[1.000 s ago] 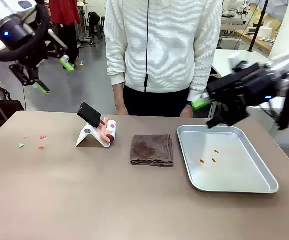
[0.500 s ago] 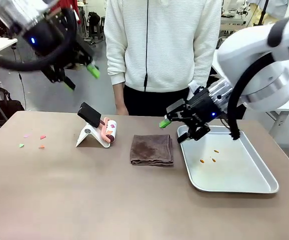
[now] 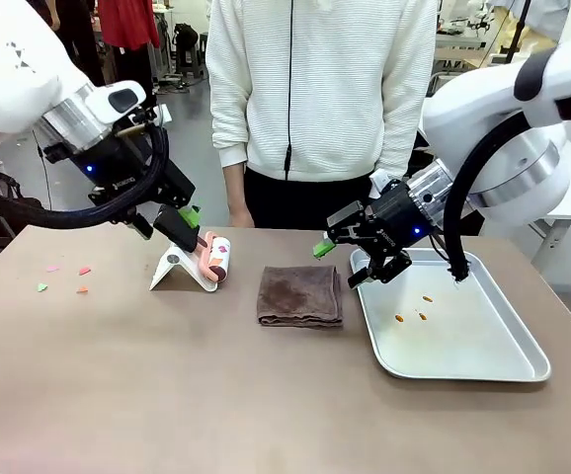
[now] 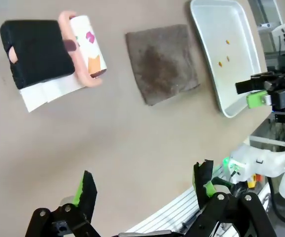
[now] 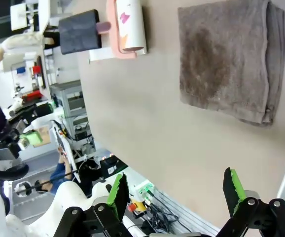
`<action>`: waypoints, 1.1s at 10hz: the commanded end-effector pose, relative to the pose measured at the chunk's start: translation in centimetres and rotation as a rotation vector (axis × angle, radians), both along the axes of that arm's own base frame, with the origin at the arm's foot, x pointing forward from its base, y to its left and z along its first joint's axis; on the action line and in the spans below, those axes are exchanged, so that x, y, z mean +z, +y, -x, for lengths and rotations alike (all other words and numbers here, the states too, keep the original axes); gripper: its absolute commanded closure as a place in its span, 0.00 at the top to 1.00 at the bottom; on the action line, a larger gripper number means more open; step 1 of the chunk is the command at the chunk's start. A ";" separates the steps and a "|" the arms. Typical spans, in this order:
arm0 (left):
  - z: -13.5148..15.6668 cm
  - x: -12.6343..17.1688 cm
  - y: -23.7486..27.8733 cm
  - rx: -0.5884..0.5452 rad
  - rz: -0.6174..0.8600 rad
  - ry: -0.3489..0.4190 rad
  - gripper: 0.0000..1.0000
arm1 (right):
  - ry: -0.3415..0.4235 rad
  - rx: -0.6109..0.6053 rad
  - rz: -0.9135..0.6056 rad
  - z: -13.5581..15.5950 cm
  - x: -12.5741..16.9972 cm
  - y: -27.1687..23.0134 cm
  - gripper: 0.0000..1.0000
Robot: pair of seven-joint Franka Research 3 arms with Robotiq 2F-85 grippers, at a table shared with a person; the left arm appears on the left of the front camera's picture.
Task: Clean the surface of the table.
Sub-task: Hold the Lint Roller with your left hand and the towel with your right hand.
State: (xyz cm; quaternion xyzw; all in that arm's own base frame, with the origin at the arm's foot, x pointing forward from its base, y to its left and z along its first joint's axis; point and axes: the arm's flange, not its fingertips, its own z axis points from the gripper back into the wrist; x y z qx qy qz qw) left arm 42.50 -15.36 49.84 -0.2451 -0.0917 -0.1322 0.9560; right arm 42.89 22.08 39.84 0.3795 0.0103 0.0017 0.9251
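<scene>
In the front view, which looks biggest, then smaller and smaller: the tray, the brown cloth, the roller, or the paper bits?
1. tray
2. cloth
3. roller
4. paper bits, tiny

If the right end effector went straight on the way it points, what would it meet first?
Probably the bare table beside the brown cloth; the open right end effector aims there. Depth is unclear, so it might clip the cloth's edge.
</scene>
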 end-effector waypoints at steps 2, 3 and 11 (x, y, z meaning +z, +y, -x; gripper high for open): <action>0.3 1.9 0.1 -0.009 0.022 -0.016 1.00 | -0.010 0.000 0.012 0.1 0.0 0.2 1.00; 0.3 1.9 0.1 -0.009 0.022 -0.016 1.00 | -0.001 0.003 0.001 0.0 0.0 0.1 1.00; -7.7 -8.6 3.3 0.270 -0.178 0.097 1.00 | 0.106 -0.136 0.398 -7.8 -4.3 5.6 1.00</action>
